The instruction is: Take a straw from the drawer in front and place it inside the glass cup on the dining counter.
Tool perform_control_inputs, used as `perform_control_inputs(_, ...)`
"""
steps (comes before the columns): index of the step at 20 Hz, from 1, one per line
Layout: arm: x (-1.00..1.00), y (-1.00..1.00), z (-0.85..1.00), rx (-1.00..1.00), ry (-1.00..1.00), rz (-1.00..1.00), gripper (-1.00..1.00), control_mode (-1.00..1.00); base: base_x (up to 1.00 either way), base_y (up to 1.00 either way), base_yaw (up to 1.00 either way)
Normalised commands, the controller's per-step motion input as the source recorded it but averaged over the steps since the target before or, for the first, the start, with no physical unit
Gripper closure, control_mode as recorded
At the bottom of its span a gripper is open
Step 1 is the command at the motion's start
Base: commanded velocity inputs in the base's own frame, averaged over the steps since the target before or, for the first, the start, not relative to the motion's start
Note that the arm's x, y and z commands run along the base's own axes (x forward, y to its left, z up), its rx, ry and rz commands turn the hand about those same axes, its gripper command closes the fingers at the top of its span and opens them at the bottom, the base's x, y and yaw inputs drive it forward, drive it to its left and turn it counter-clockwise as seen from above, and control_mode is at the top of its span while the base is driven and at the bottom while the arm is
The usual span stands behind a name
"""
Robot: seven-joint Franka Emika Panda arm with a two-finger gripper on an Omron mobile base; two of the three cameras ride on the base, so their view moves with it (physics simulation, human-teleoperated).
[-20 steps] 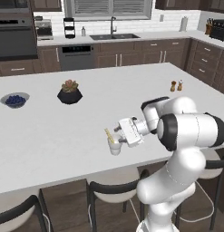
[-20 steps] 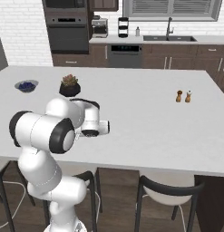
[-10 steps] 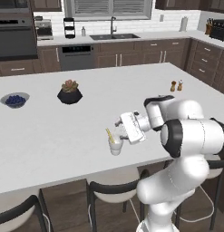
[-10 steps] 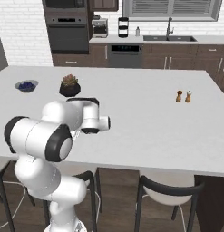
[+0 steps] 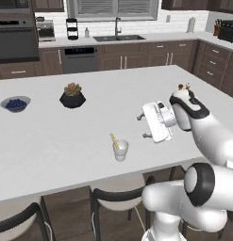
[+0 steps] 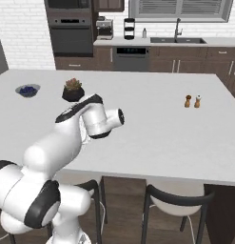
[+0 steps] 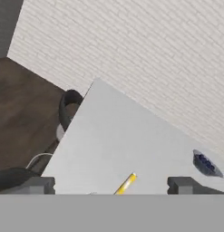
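Observation:
The glass cup point(image 5: 120, 151) stands on the white dining counter point(image 5: 66, 136) near its front edge. The pale yellow straw point(image 5: 114, 140) sits in it, leaning up to the left. My gripper point(image 5: 142, 127) hangs just right of the cup and slightly above it, open, with nothing between its fingers. In the hand view the straw's top point(image 7: 126, 183) shows between the two spread fingertips point(image 7: 186, 185), over the counter point(image 7: 122, 140). The drawer is out of view.
A dark pot with a plant point(image 5: 72, 95) and a blue bowl point(image 5: 15, 103) stand on the counter's left half. Two small shakers point(image 6: 192, 101) stand at the right. Dark stools point(image 5: 118, 197) line the near edge. My arm point(image 6: 85, 119) reaches over the counter.
The gripper has drawn back to the right and a little up from the cup, its fingers spread slightly wider. The straw stays in the cup.

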Motion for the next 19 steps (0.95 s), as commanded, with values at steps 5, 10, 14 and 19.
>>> perform_control_inputs(5,-0.98,-0.16,0.69,-0.35,-0.48,0.0,-1.0,-1.0,0.0,0.0,0.0)
perform_control_inputs(10,-1.0,0.0,0.46,-0.39,-0.5,0.0,-1.0,-1.0,0.0,0.0,0.0)
perform_control_inputs(14,-1.0,0.17,0.21,-0.42,-0.42,0.06,-1.0,-1.0,0.0,0.0,0.0)
perform_control_inputs(19,-0.9,0.56,0.01,-0.36,-0.12,0.24,-1.0,-1.0,0.0,0.0,0.0)
